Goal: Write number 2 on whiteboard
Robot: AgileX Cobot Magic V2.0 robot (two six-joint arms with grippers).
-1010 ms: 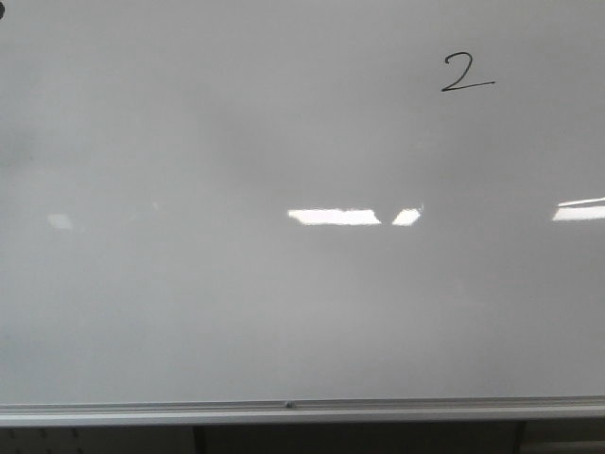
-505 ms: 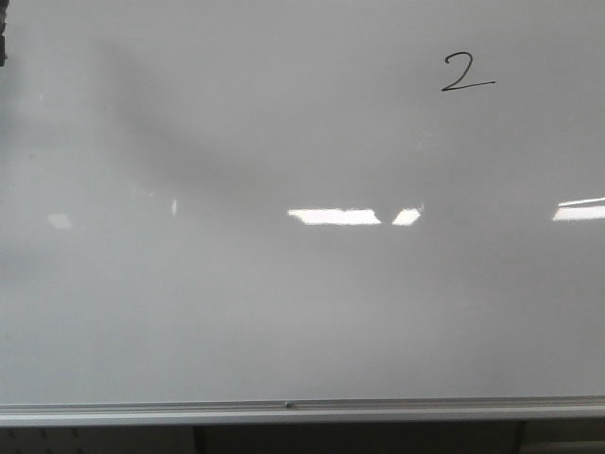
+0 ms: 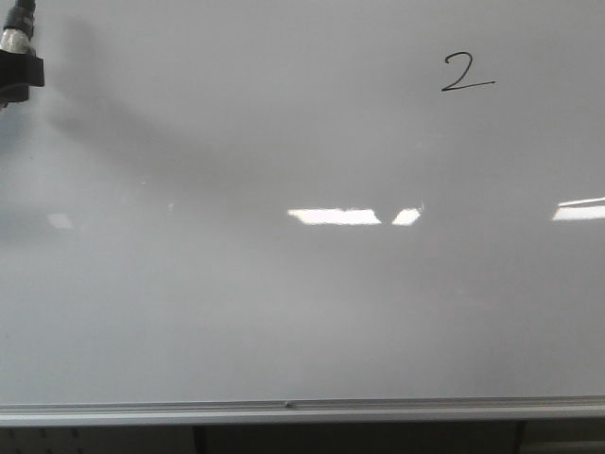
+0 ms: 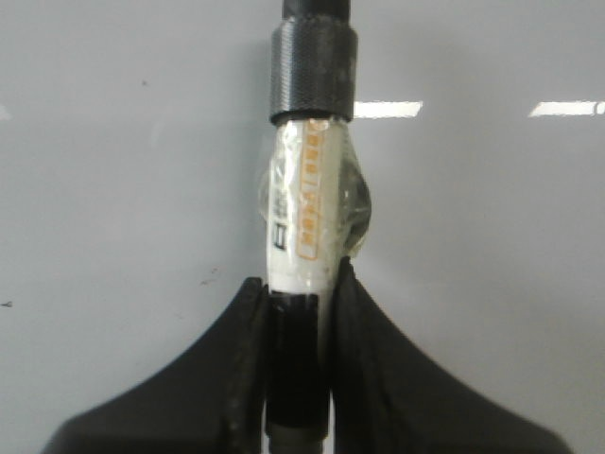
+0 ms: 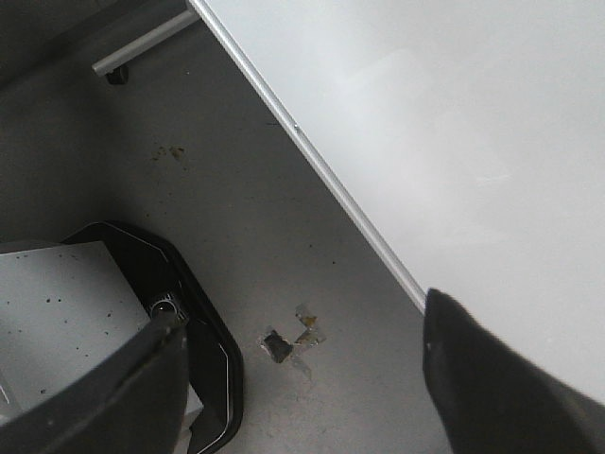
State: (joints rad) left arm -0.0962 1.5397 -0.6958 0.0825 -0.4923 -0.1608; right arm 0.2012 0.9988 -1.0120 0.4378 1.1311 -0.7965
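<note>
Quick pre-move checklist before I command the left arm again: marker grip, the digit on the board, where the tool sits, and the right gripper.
1. Marker held by the left gripper: ok, fingers closed on its barrel.
2. Marker tip and cap state: cannot tell, the far end runs out of the wrist view.
3. Number 2 on the whiteboard: ok, a complete black digit at upper right.
4. Tool position: ok to note, its dark end and part of its pale barrel show at the upper left edge of the front view, far from the digit.
5. Tool contact with the board: cannot tell; it casts a shadow on the surface.
6. Right gripper: ok, open and empty, off the board's edge.
</note>
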